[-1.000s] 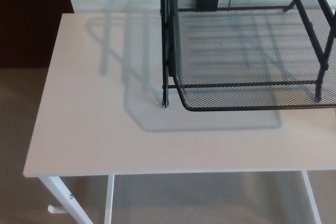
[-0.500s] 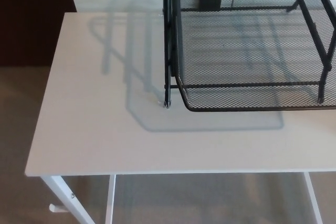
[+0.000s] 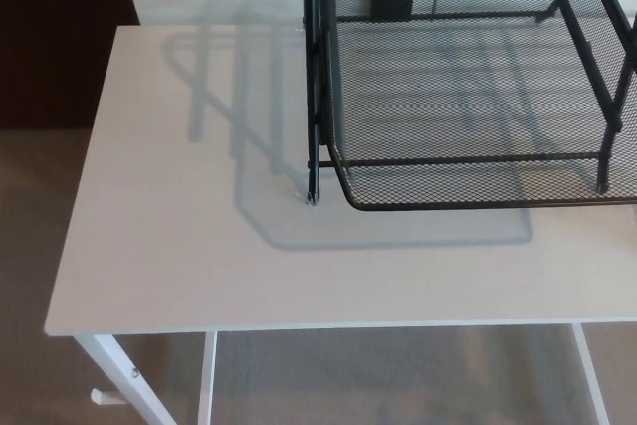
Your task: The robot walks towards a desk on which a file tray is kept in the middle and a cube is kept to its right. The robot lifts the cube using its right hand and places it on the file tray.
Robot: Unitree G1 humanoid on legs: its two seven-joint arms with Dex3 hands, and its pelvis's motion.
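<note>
Neither robot hand is in view, so whether either is open or closed cannot be told. The tray [image 3: 448, 204] stands on the table [image 3: 169, 246]; no cube shows anywhere. Lifting and placing apparently both remain.

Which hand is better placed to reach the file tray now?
Right, probably: the file tray sits toward the robot's right on the desk, running off that edge. Neither hand nor the cube is in view.

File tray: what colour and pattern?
The file tray is black wire mesh, seen best in the head view.
</note>
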